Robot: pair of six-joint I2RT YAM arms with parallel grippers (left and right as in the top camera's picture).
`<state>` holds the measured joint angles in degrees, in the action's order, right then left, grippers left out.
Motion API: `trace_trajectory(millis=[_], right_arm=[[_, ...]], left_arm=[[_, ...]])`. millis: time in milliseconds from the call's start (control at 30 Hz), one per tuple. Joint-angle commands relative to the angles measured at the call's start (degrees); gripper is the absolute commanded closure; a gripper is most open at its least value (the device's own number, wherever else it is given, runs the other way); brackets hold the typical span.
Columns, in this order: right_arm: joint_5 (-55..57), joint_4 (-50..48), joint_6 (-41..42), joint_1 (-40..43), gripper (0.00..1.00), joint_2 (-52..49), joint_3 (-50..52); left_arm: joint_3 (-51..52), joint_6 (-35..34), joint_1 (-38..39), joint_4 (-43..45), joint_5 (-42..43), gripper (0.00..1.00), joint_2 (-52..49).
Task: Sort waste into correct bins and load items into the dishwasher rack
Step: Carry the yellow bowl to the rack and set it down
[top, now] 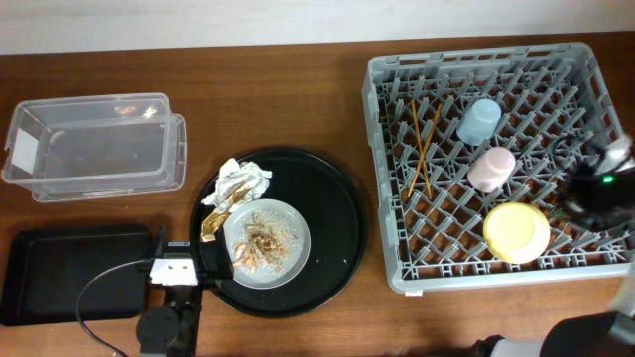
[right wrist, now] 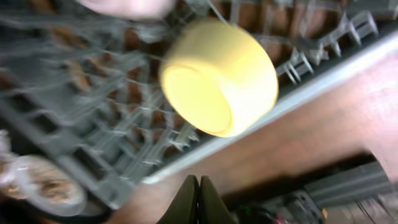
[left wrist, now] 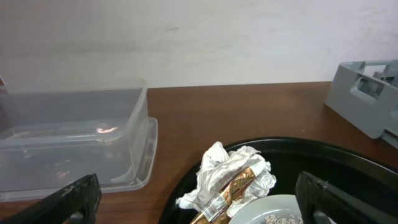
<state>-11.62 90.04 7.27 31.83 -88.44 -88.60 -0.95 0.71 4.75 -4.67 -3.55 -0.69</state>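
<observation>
Crumpled white-and-gold wrapper (top: 239, 186) lies far-left on the round black tray (top: 332, 213), touching the plate (top: 298, 236).
Its gold strip runs near-left to far-right, and the pale plate holds beige crumbs (top: 265, 242). The left gripper (left wrist: 199, 200) sits at the tray's left edge, fingers spread wide, empty. Clear tub (top: 94, 149) far left; shallow black tray (top: 60, 273) near left. The grey pegged rack (top: 387, 149) at right holds chopsticks (top: 422, 144) lying near-to-far, blue cup (top: 479, 121), pink cup (top: 492, 169) and yellow-green bowl (top: 516, 231). The right gripper (right wrist: 198, 188) above it is pinched together, empty.

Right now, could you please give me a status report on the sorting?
Left gripper open, facing crumpled white-and-gold wrapper. Right gripper shut, empty. Yellow-green bowl in grey plastic rack. Nothing blocking.
</observation>
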Motion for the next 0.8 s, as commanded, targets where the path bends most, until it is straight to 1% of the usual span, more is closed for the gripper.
trace_trajectory(millis=[0,100,233,267,333,467,567,767], right_arm=[[7.72,-4.31,5.9,-3.28,0.96,-0.11,8.33],[7.15,-9.68,7.89,-3.8,0.96,-0.11,14.86],[7.23,-14.64,8.09,-3.8,0.96,-0.15,18.69],[7.45,-15.52,8.37,-3.8,0.96,-0.15,19.02],[8.57,-17.55,11.8,-3.74,0.96,-0.15,19.08],[13.92,-21.05,17.55,-3.69,0.96,-0.22,19.08],[14.67,-22.6,18.56,-3.69,0.96,-0.22,19.08],[14.67,-22.34,18.75,-3.72,0.96,-0.22,19.08]], left_arm=[[0.42,1.07,0.17,0.11,0.37,0.01,0.24],[0.42,1.07,0.17,0.11,0.37,0.01,0.24],[0.42,1.07,0.17,0.11,0.37,0.01,0.24],[0.42,1.07,0.17,0.11,0.37,0.0,0.24],[0.42,1.07,0.17,0.11,0.37,0.01,0.24],[0.42,1.07,0.17,0.11,0.37,0.01,0.24],[0.42,1.07,0.17,0.11,0.37,0.01,0.24],[0.42,1.07,0.17,0.11,0.37,0.01,0.24]])
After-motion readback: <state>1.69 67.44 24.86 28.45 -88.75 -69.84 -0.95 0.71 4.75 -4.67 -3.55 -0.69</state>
